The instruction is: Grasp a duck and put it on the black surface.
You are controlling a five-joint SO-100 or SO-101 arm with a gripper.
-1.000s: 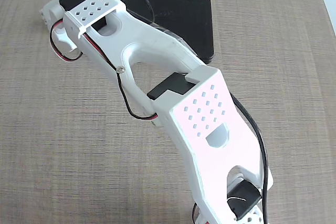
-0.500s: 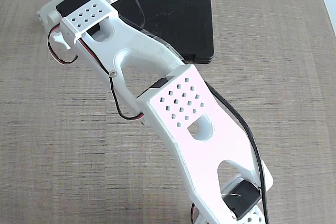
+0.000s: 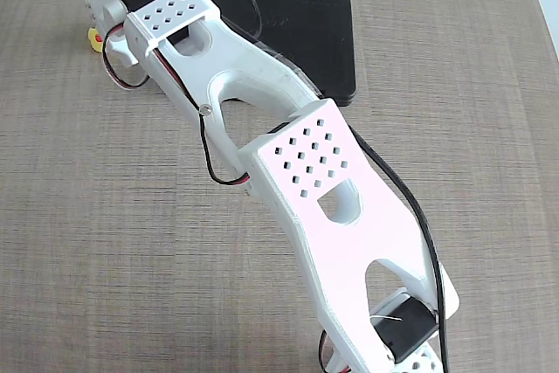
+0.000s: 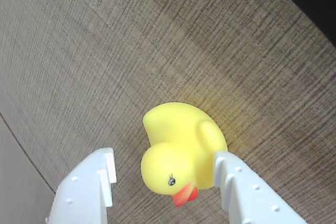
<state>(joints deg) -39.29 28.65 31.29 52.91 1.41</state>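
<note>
Duck point(image 4: 178, 150) sits on the table point(image 4: 105, 51) between the spread fingers of the pincer point(image 4: 165, 179), nearer the right one, not yet gripped; black surface point(image 3: 306, 32) lies right.

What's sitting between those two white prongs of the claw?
The yellow duck, as the wrist view shows. It sits in the claw, touching the right prong, with a gap on the left side.
</note>
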